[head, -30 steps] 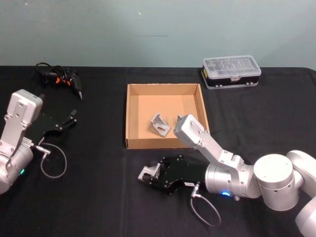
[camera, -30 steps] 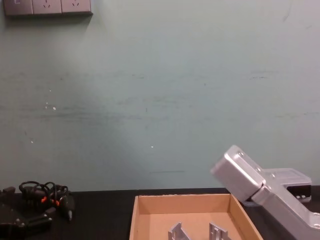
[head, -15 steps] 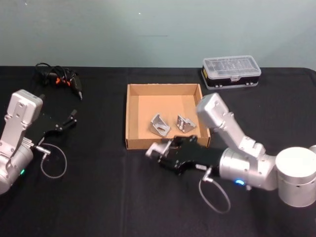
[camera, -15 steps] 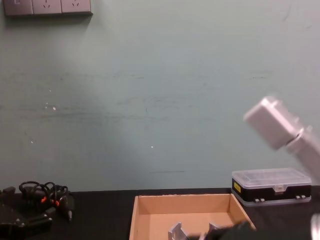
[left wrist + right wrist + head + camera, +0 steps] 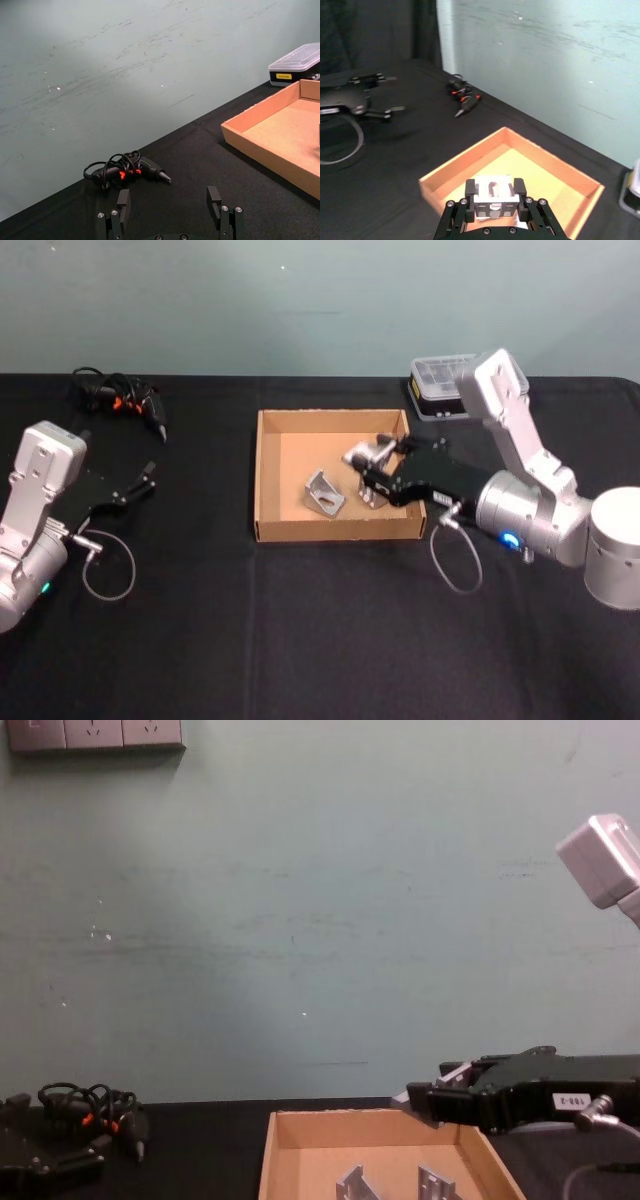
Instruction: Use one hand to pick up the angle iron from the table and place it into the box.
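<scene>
Right tool [image 5: 372,457] is clamped on an angle iron [image 5: 493,195], held above the box [image 5: 268,480] at its right side; left tool [image 5: 171,214] gapes wide, well left of the box

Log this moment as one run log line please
right tool: shut on angle iron, above box | box: two brackets inside | left tool: open, parked over table

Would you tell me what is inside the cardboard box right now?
Two angle irons lie in the box: one plain, another partly covered by the right gripper, which holds a third above.
</scene>
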`<act>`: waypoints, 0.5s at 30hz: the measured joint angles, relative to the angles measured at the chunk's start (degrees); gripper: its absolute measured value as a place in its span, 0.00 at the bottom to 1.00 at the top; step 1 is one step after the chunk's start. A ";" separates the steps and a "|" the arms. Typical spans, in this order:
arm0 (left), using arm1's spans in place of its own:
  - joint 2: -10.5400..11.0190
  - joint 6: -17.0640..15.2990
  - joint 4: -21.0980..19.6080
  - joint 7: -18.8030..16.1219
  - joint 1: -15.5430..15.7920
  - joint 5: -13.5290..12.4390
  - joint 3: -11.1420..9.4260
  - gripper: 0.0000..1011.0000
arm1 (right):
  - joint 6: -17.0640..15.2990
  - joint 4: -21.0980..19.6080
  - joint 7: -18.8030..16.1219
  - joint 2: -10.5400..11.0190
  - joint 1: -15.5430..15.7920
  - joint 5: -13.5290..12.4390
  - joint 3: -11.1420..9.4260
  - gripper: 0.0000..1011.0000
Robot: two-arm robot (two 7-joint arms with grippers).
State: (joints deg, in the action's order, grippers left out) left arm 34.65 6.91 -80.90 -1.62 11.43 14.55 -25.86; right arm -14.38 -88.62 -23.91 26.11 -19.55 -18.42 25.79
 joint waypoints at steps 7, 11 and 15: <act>0.00 0.00 0.00 0.00 0.00 0.00 0.00 0.99 | -0.09 5.62 0.31 -2.40 -3.44 0.94 0.12 0.45; 0.00 0.00 0.00 0.00 0.00 0.00 0.00 0.99 | -0.09 10.01 0.23 -4.23 -6.08 1.88 0.80 0.45; 0.00 0.00 0.00 0.00 0.00 0.00 0.00 0.99 | 0.00 13.66 -0.18 -5.66 -8.29 2.87 1.58 0.45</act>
State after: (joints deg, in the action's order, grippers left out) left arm 34.65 6.91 -80.90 -1.62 11.43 14.55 -25.86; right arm -14.38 -74.96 -24.10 20.45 -27.84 -15.55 27.37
